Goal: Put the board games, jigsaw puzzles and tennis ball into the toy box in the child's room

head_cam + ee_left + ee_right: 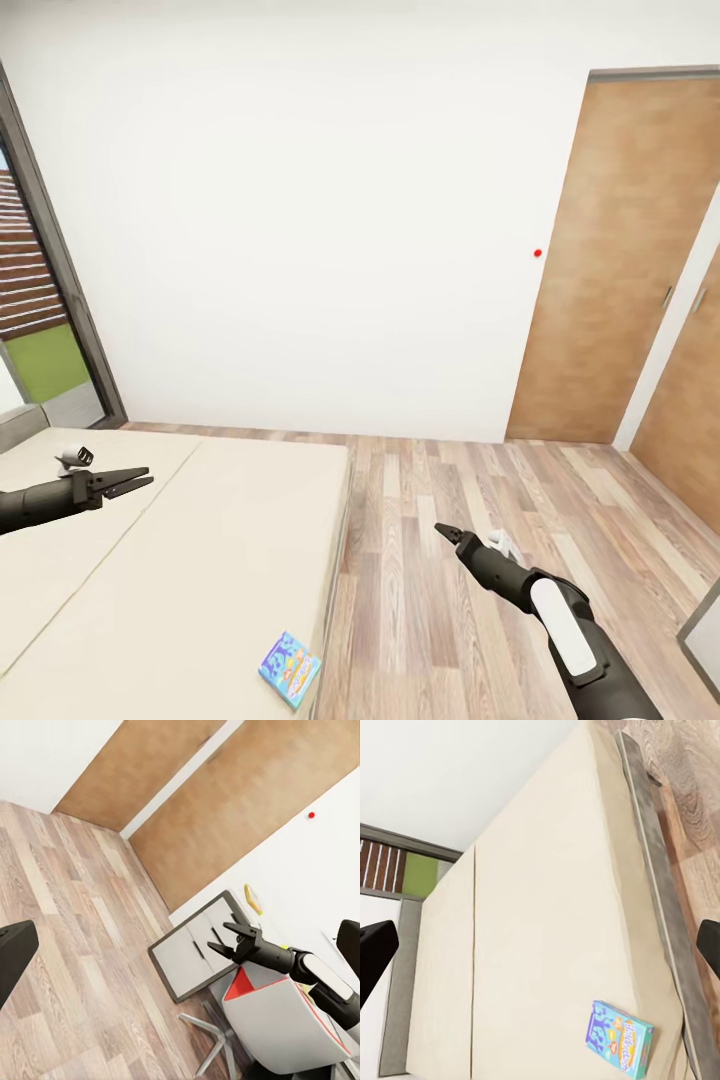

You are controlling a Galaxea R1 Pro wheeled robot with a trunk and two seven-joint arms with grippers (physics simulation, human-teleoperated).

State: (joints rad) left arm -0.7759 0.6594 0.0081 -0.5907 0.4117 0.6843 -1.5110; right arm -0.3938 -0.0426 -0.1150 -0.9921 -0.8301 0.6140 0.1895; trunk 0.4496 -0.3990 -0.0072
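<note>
Facing: a white wall (300, 200) with two wooden doors (625, 260) at the head view's right, wood floor (470, 560) below.
Bed: cream bed (200, 560) occupies the head view's lower left; grey frame edge runs along the floor side.
Board game: one blue, brightly printed board game (290, 669) lies flat on the bed, close to the mattress edge nearest the floor; also seen in the right wrist view (619, 1036), just beside the grey frame. Nothing touches it.
Left gripper: left gripper (130, 484) hangs above the bed, well apart from the board game; fingers wide open, holding nothing.
Right gripper: right gripper (443, 532) hangs over the floor beside the bed, near but clear of the board game. From the left wrist view (229, 937) its fingers stand apart, holding nothing.
Other furniture: grey drawer cabinet (191, 949) and a white-and-red chair (281, 1024) sit behind the right arm.
Window: glazed opening (35, 330) at the head view's far left, grass beyond.
</note>
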